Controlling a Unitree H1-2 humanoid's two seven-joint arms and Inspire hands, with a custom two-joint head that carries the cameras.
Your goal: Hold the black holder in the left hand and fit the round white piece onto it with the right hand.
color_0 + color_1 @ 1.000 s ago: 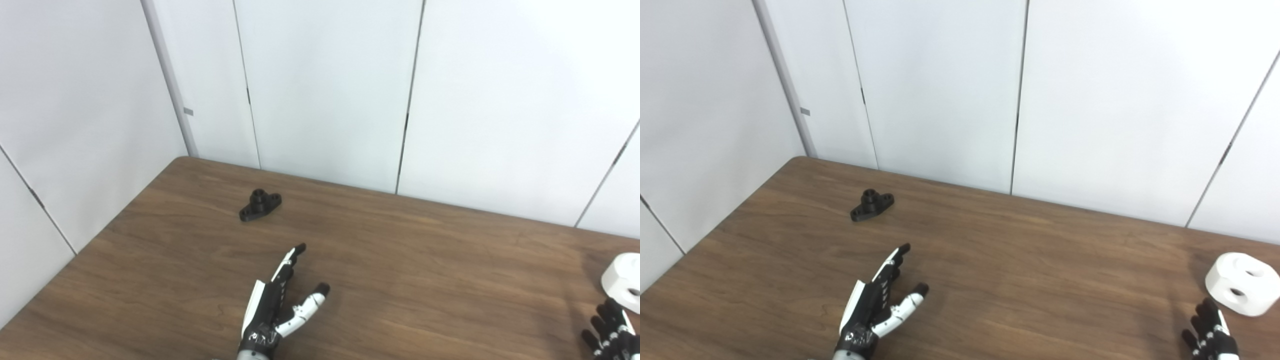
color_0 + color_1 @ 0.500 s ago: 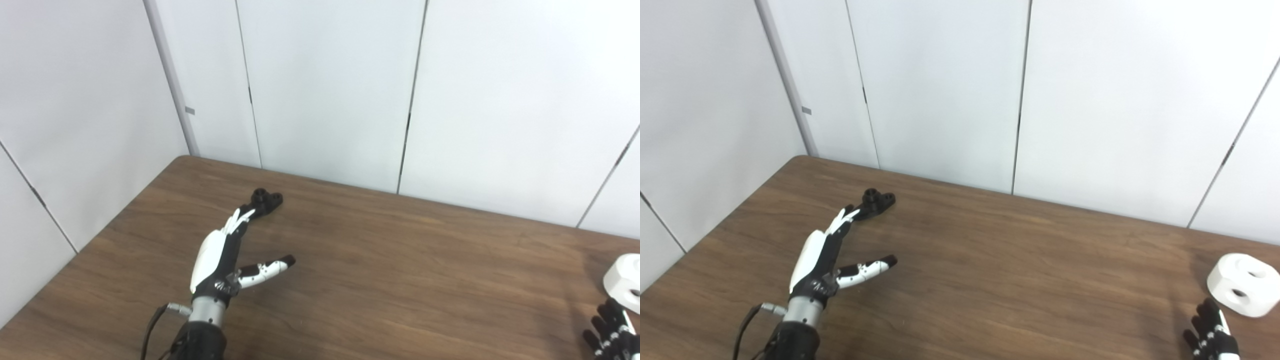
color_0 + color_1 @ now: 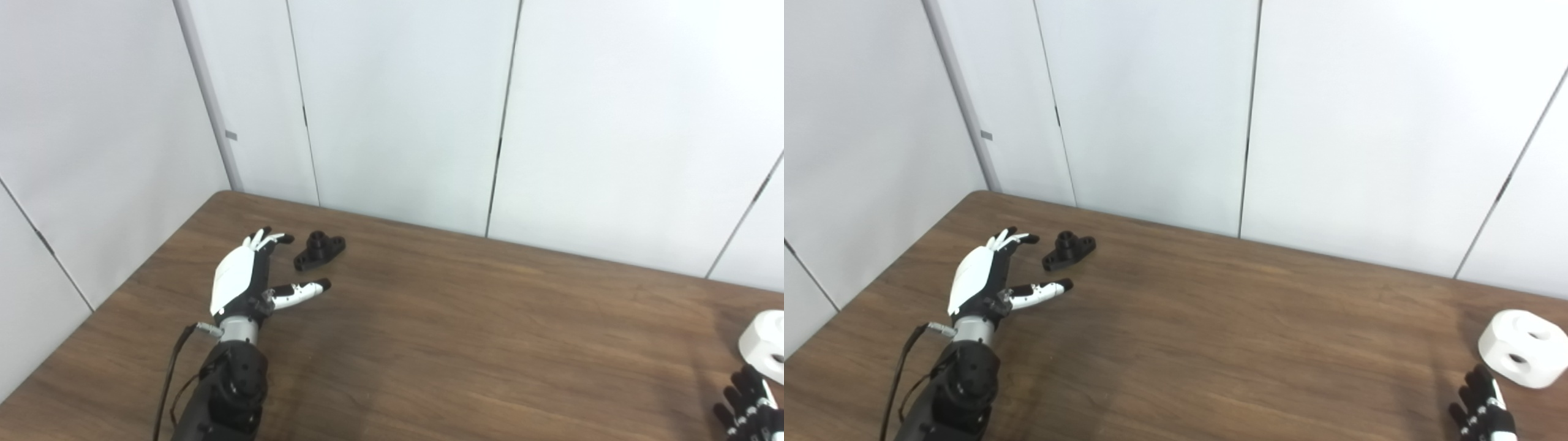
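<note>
Our left hand [image 3: 245, 275] has swung left, fingers spread, empty; black holder [image 3: 319, 250] looks light, rigid: we pinch its central boss

Holder [image 3: 319, 250] far left on table [image 3: 465, 331], left hand [image 3: 245, 278] beside it; round piece [image 3: 1522, 347] far right.

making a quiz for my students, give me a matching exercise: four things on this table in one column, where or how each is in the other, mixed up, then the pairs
Things:
1. black holder
2. round white piece
3. left hand
4. right hand

Places or states:
A. low at the picture's right edge, just in front of the white part
B. open, beside the dark part, not touching it
C. lying untouched near the table's far left corner
D. resting at the far right of the tabletop

Pairs: 1-C, 2-D, 3-B, 4-A
</note>
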